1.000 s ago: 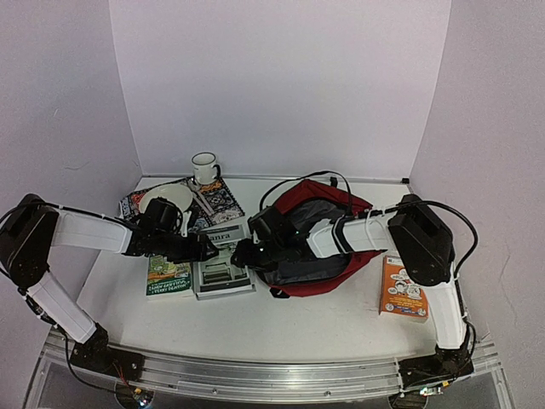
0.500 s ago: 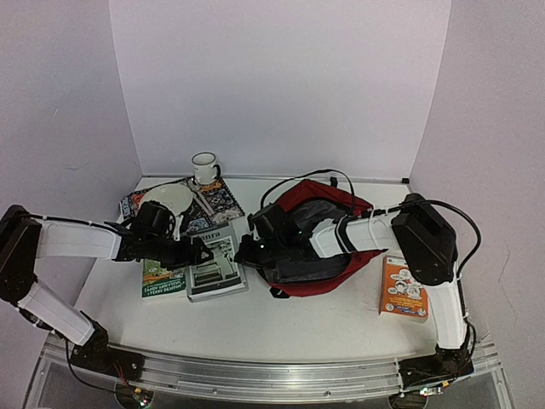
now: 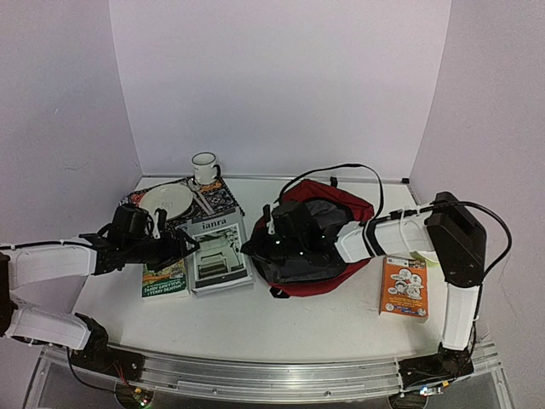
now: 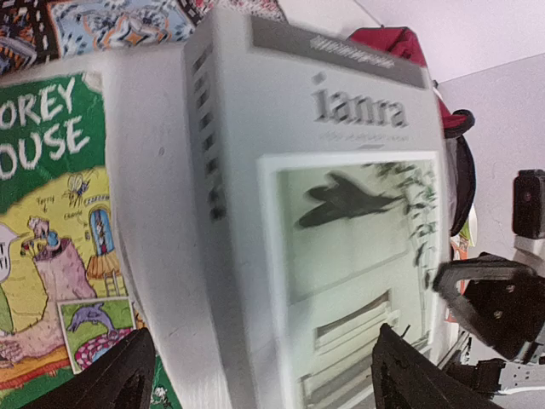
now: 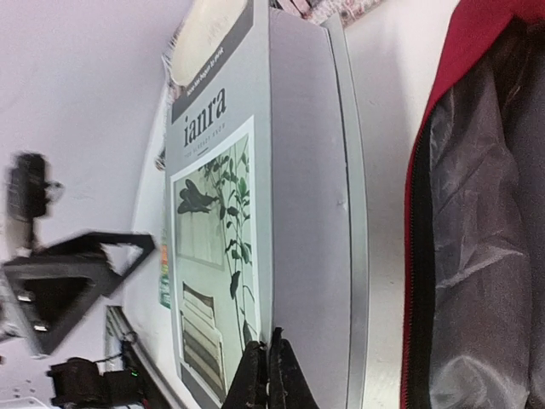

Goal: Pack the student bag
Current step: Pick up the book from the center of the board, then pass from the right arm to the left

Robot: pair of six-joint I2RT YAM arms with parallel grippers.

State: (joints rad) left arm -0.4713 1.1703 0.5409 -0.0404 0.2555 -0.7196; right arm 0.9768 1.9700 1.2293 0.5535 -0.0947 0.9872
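Student bag (image 3: 349, 203), dark red soft fabric, lies open right of the grey rectangular book (image 3: 217, 256), apparently for loading: right gripper (image 3: 251, 249) jaws together at the book's edge, left gripper (image 3: 189, 247) jaws spread above it.

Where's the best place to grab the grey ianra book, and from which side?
Probably by a long side edge, from the side, one finger above and one below: the grey ianra book lies flat with thick upright sides, and the open left gripper is narrower than its width.

Left arm (image 3: 51, 260), right arm (image 3: 383, 237): white link shells, black joints. Black cable (image 3: 347, 165) loops over right arm. Left gripper (image 3: 186, 248) black, wedge-shaped fingers (image 4: 106, 379).
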